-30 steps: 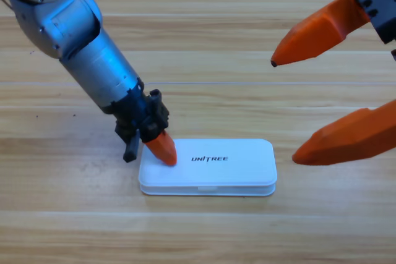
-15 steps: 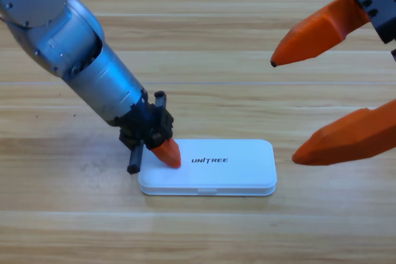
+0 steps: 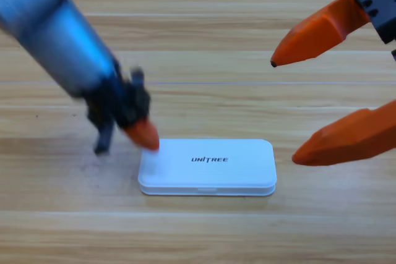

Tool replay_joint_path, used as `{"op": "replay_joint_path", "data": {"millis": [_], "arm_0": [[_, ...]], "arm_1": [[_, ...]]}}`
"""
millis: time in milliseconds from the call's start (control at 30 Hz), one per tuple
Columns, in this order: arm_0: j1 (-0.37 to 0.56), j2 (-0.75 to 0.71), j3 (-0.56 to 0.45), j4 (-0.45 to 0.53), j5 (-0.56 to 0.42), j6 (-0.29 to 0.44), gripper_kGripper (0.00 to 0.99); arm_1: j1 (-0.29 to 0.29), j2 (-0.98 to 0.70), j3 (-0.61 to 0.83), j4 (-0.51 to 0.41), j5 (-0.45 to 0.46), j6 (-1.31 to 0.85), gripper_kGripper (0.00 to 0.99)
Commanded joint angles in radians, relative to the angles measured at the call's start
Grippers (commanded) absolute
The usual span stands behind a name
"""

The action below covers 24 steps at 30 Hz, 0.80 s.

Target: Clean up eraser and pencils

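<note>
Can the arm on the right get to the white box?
Probably yes. The closed white plastic case lies on the wooden table with nothing between it and the right gripper, whose jaws are wide open. The left gripper is off its left end.

Single fixed high view, looking down on wooden table (image 3: 204, 4).

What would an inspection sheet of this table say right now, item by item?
Surface: wooden table, planks running left to right.
Job's things: white case lying shut near the front; eraser and pencils not seen.
Clutter: nothing seen.
Grippers: left tool at the case's upper left corner, its orange tip at the lid's edge; right tool waiting at the right edge, open, holding nothing.
Cables: nothing seen.
Surroundings: nothing seen beyond the table.
</note>
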Motion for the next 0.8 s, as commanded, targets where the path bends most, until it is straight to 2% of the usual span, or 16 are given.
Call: {"op": "replay_joint_path", "data": {"millis": [33,100,200,300,367,467,500,567,600,800], "arm_0": [[-0.047,-0.244,-0.222,0.217,-0.051,-0.056,0.0],[-0.062,-0.285,-0.297,0.288,-0.071,-0.076,0.0],[-0.082,-0.342,-0.336,0.349,-0.099,-0.091,0.0],[-0.098,-0.391,-0.332,0.383,-0.109,-0.108,0.0],[-0.099,-0.405,-0.322,0.389,-0.114,-0.154,0.0],[-0.099,-0.402,-0.259,0.389,-0.123,-0.185,0.0],[-0.098,-0.403,-0.239,0.387,-0.122,-0.183,0.141],[-0.098,-0.408,-0.213,0.384,-0.112,-0.183,0.845],[-0.098,-0.406,-0.205,0.38,-0.116,-0.185,0.979],[-0.101,-0.377,-0.199,0.374,-0.125,-0.185,0.99]], "arm_1": [[0.011,0.051,0.029,-0.008,0.012,0.011,0.99],[0.011,0.051,0.029,-0.008,0.012,0.011,0.99],[0.011,0.051,0.031,-0.008,0.012,0.011,0.99],[0.011,0.053,0.032,-0.008,0.012,0.011,0.99],[0.011,0.056,0.031,-0.008,0.012,0.011,0.99],[0.011,0.059,0.031,-0.008,0.012,0.011,0.99],[0.011,0.059,0.031,-0.008,0.013,0.011,0.99],[0.011,0.059,0.031,-0.008,0.013,0.011,0.99],[0.011,0.059,0.031,-0.008,0.013,0.011,0.99],[0.011,0.059,0.031,-0.008,0.013,0.011,0.99]]}}
